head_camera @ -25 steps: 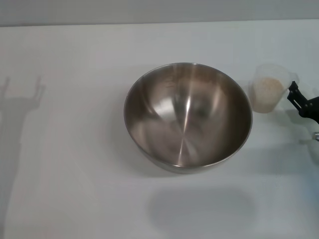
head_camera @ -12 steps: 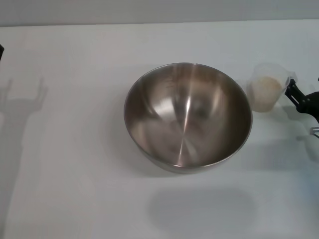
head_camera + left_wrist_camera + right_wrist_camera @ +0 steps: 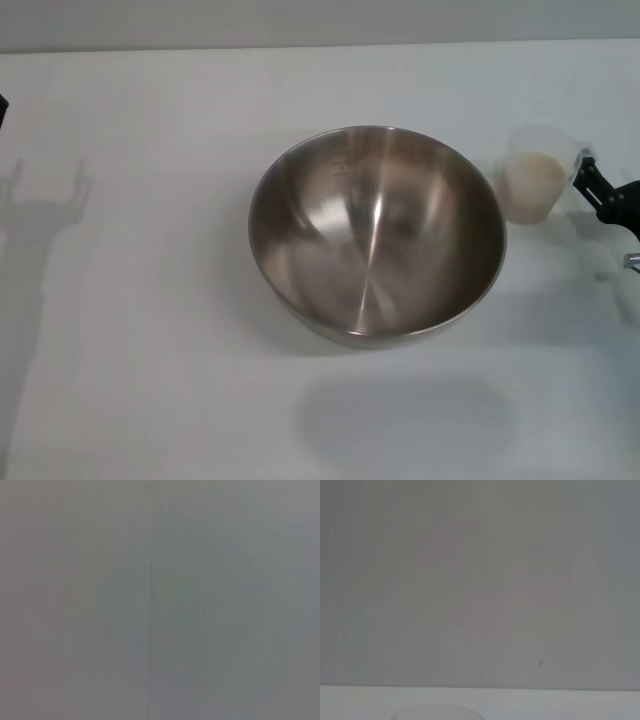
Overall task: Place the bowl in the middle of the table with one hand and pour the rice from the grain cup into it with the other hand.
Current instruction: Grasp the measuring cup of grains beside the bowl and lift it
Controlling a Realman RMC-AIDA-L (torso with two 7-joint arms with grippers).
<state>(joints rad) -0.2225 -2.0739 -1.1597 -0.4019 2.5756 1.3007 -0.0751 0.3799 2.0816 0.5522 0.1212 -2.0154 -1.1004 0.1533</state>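
Observation:
The bowl [image 3: 377,232], wide and of shiny steel, stands empty in the middle of the white table [image 3: 150,380]. To its right the small clear grain cup [image 3: 540,176] stands upright, right by the bowl's rim, with pale rice [image 3: 535,172] inside. My right gripper [image 3: 592,186] reaches in from the right edge, its black tip right at the cup's far side by the handle. Only a dark sliver of my left gripper [image 3: 2,108] shows at the left edge, raised above the table. Its shadow [image 3: 45,190] shows two prongs spread apart.
The table's back edge meets a grey wall [image 3: 320,22] at the top. Both wrist views show mostly that plain wall [image 3: 160,600], with a strip of table [image 3: 570,705] at the bottom of the right wrist view.
The tip of my right gripper has shifted slightly along the cup's side. My left gripper's edge has come into view at the left. The bowl stays put; the cup has shifted slightly towards it.

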